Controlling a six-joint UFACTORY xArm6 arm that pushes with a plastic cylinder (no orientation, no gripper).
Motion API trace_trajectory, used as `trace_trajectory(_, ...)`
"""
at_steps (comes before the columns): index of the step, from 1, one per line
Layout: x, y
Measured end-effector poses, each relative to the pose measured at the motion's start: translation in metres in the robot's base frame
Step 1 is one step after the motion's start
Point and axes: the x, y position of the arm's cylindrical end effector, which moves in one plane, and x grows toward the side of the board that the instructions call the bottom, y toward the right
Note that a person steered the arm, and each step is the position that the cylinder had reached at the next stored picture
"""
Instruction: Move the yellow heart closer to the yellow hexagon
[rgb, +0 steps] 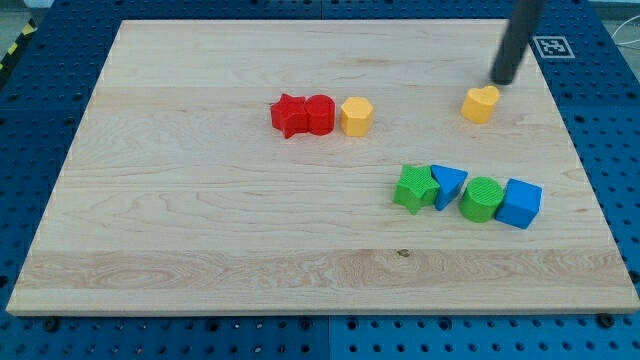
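Observation:
The yellow heart (481, 103) lies toward the view's upper right on the wooden board (200, 220). The yellow hexagon (356, 116) lies to its left, near the board's middle top, just right of a red block. My tip (503, 80) is just above and to the right of the yellow heart, very close to it or touching it; I cannot tell which. The rod rises out of the view's top.
A red star (289, 115) and a red round block (319, 114) sit in a row left of the hexagon. At lower right lie a green star (412, 188), a blue triangle (448, 184), a green round block (482, 199) and a blue cube (519, 203).

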Motion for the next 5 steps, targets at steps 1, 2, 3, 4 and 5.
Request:
trace_trajectory(1, 0.017, 0.041)
trace_trajectory(2, 0.042, 0.041)
trace_trajectory(3, 0.049, 0.023)
trace_trajectory(4, 0.049, -0.009)
trace_trajectory(5, 0.049, -0.041)
